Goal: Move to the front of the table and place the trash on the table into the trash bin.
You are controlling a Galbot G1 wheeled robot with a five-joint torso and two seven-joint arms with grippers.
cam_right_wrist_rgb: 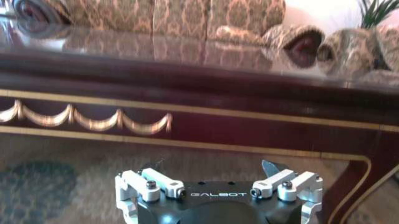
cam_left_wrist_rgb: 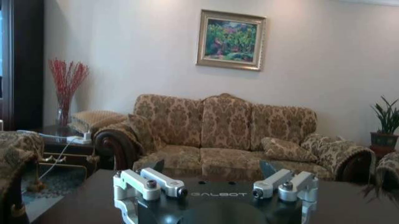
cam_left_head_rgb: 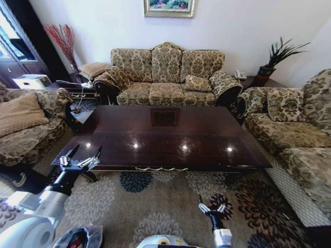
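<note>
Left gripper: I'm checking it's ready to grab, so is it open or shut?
Open. The left gripper hangs at the table's near left corner, jaws spread apart, nothing between them.

A patterned sofa (cam_left_head_rgb: 166, 77) is set against the white wall, with a framed picture (cam_left_head_rgb: 169, 8) hung above it. Red twigs in a vase (cam_left_head_rgb: 64, 44) are seen beside it. A potted plant (cam_left_head_rgb: 276, 58) is placed on the other side. A flowered rug (cam_left_head_rgb: 165, 206) is spread on the floor.
</note>
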